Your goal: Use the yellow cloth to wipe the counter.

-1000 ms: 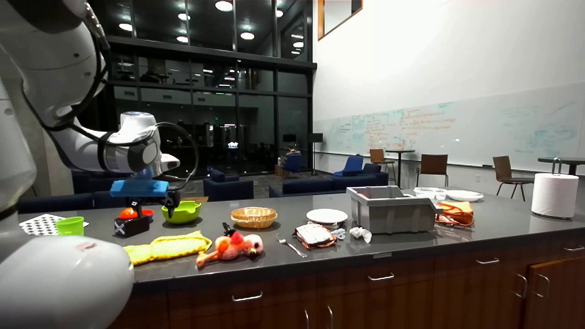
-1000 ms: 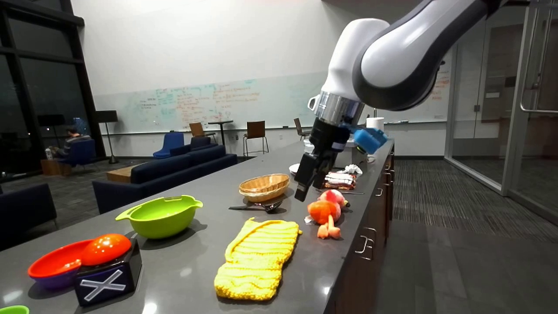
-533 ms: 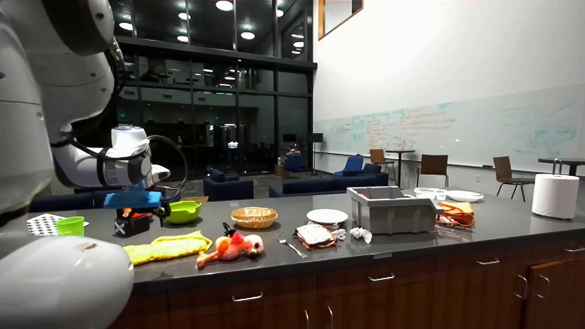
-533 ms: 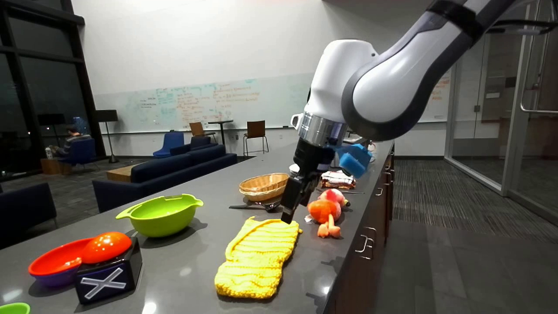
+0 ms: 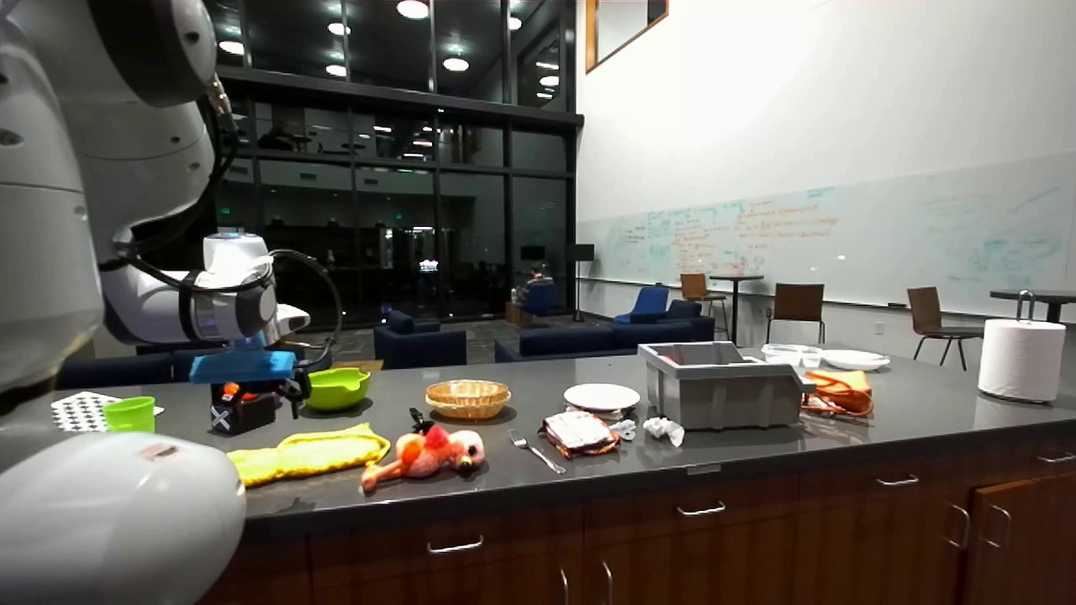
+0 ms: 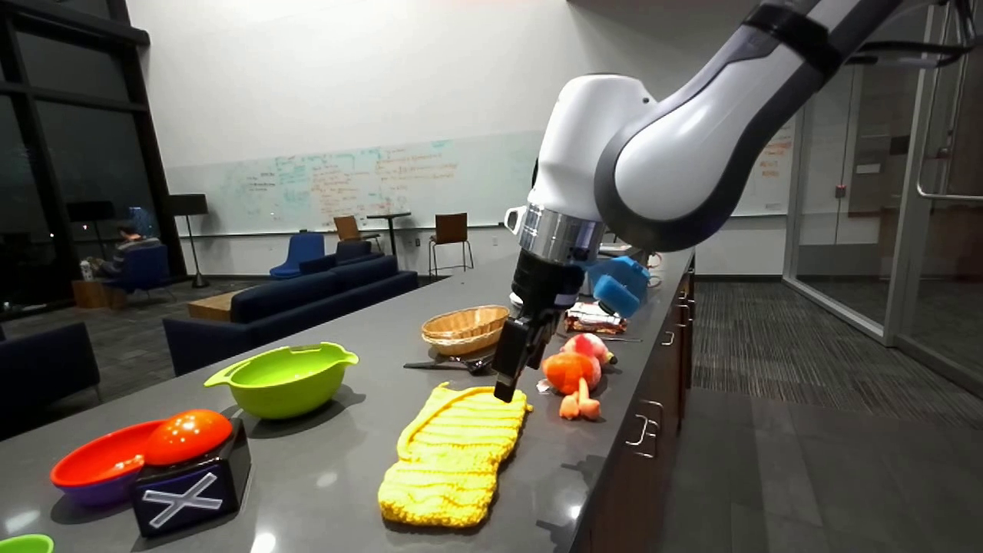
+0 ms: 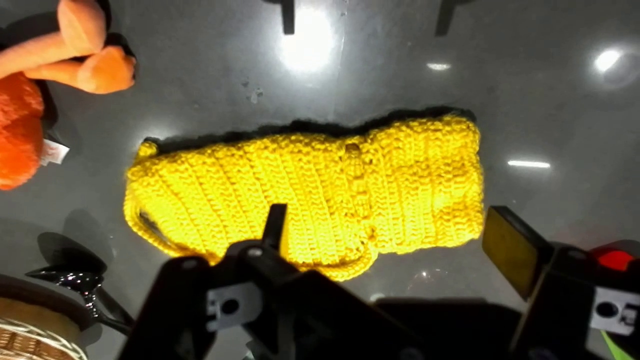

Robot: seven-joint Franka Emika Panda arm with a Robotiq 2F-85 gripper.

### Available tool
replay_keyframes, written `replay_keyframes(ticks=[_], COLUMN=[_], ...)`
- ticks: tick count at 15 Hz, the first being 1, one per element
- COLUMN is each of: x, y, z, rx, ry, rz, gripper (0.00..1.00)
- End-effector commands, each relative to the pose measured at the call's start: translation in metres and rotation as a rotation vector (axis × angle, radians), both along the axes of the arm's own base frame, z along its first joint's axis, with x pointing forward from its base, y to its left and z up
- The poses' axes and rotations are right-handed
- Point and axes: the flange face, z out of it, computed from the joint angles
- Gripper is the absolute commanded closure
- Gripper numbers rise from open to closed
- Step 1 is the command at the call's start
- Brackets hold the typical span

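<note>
The yellow cloth [image 6: 453, 461] is a ribbed knitted rag lying lengthwise on the dark grey counter [image 6: 330, 461], with a cord loop along one side. It also shows in an exterior view [image 5: 328, 454] and fills the middle of the wrist view [image 7: 310, 190]. My gripper [image 7: 387, 217] is open and empty, fingers pointing down. In the wrist view, one finger overlaps the cloth and the other is just past its right end. In an exterior view the gripper [image 6: 518, 380] appears above the cloth's far end, near the toy; the exact height is unclear.
A pink-orange plush toy [image 6: 570, 372] lies close beside the cloth. A wicker basket [image 6: 465, 329], black utensil [image 6: 453, 364], lime-green bowl [image 6: 288, 384] and black X-marked box [image 6: 188, 491] stand around it. A grey bin [image 5: 723, 391] and fork [image 5: 538, 454] are farther along.
My open gripper has come down and moved from above the toy toward the cloth, mostly in the first half second, then only slightly. The cloth has not moved.
</note>
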Motion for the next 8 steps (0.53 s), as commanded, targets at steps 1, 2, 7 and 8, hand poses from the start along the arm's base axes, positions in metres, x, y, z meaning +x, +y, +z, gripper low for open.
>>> replay_keyframes(ticks=[1, 2, 7, 8], x=[0.001, 0.003, 0.025, 0.029], y=[-0.005, -0.008, -0.008, -0.005], z=[0.003, -0.001, -0.023, -0.030], rx=[0.000, 0.012, 0.112, 0.131], ry=[-0.022, -0.034, -0.137, -0.147], rz=[-0.011, -0.013, 0.008, 0.014], gripper=[0.00, 0.00, 0.00, 0.00])
